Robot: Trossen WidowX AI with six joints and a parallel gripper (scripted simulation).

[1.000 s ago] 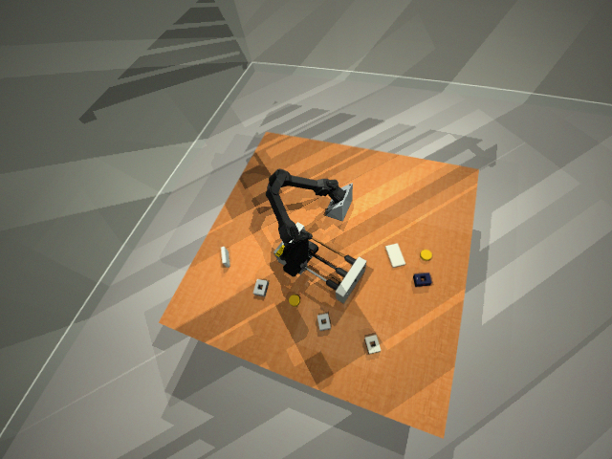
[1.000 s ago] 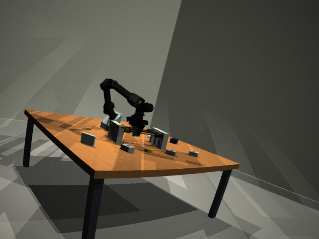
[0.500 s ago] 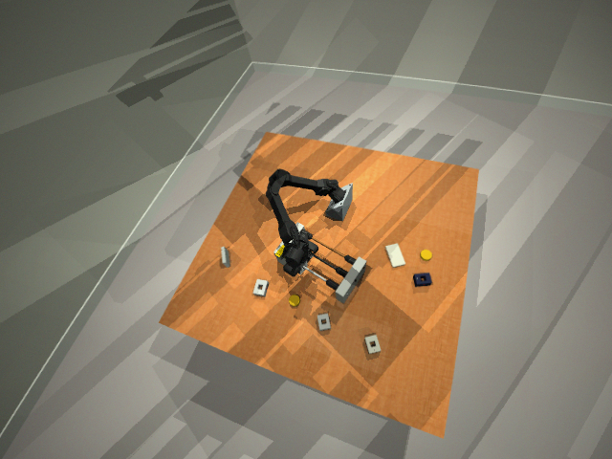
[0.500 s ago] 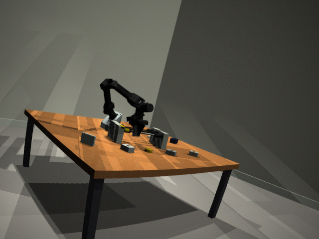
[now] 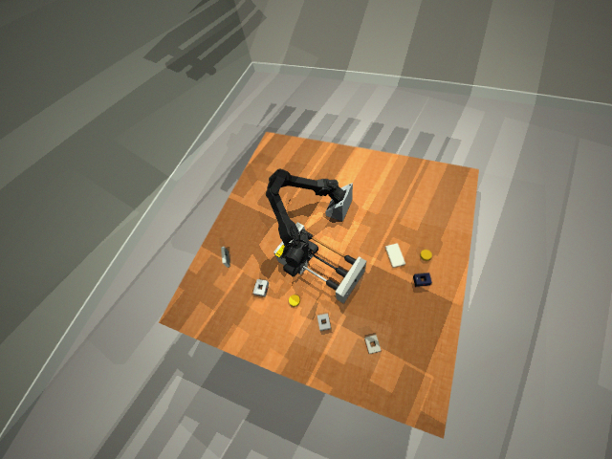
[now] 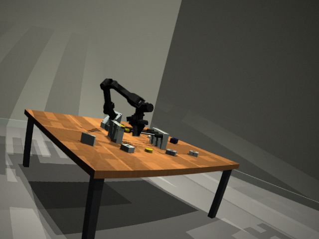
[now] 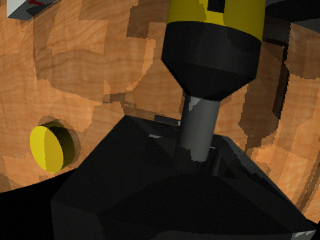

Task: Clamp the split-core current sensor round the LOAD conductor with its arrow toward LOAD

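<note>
My gripper (image 5: 295,269) (image 6: 135,134) (image 7: 167,176) points down over the nearest rod between two upright blocks. Its fingers are shut on something at the rod, apparently the current sensor, which they almost wholly hide. The grey conductor (image 5: 316,275) (image 6: 147,133) (image 7: 199,125) runs in between the fingers in the wrist view. A yellow collar (image 7: 215,15) with a black mark and a black cone sits on it beside the fingers. The LOAD lettering, the sensor's arrow and its latch cannot be made out.
The right block (image 5: 352,279) (image 6: 161,137) and left block (image 6: 115,131) flank the gripper. Small grey holed blocks (image 5: 260,287) (image 5: 323,321), a navy one (image 5: 423,279), yellow discs (image 5: 294,300) (image 5: 426,254), a white plate (image 5: 395,254) and an upright plate (image 6: 87,139) stand around.
</note>
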